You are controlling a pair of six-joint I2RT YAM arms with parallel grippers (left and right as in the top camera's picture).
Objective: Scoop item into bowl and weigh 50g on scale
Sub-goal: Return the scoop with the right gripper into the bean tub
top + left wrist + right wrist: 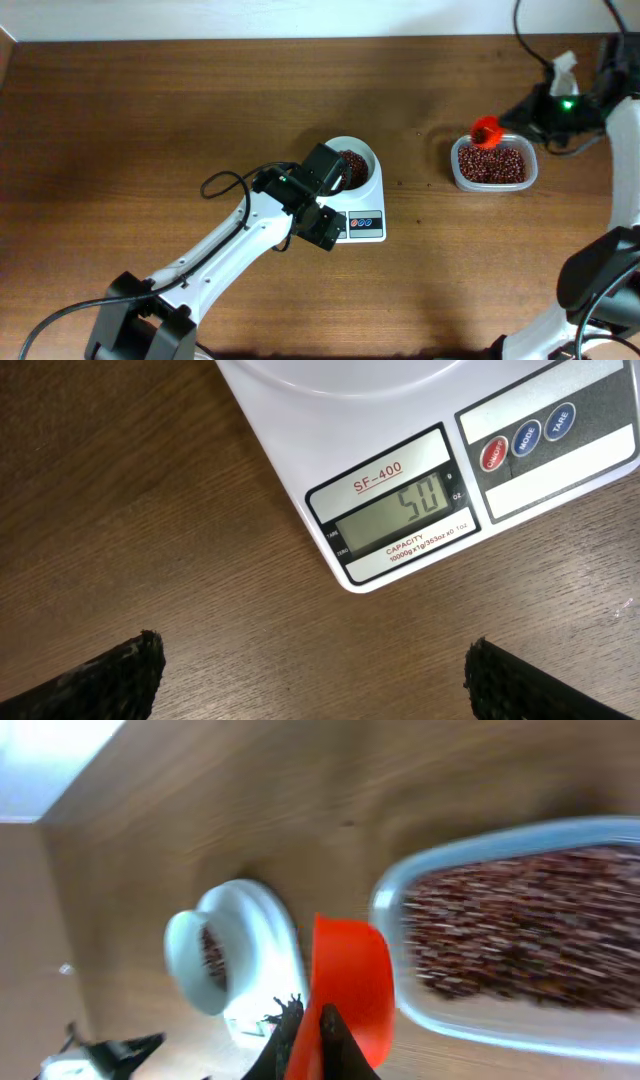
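Note:
The white scale stands mid-table with the white bowl on it, holding reddish-brown beans. In the left wrist view the scale's display reads 50, with red and blue buttons beside it. My left gripper is open and empty over the wood just in front of the scale. My right gripper is shut on the handle of a red scoop, held above the left end of the clear tub of beans. The scoop looks empty.
The clear plastic tub sits to the right of the scale. Black cables and a green-lit unit at the far right are part of my raised right arm. The table's back edge meets a white wall.

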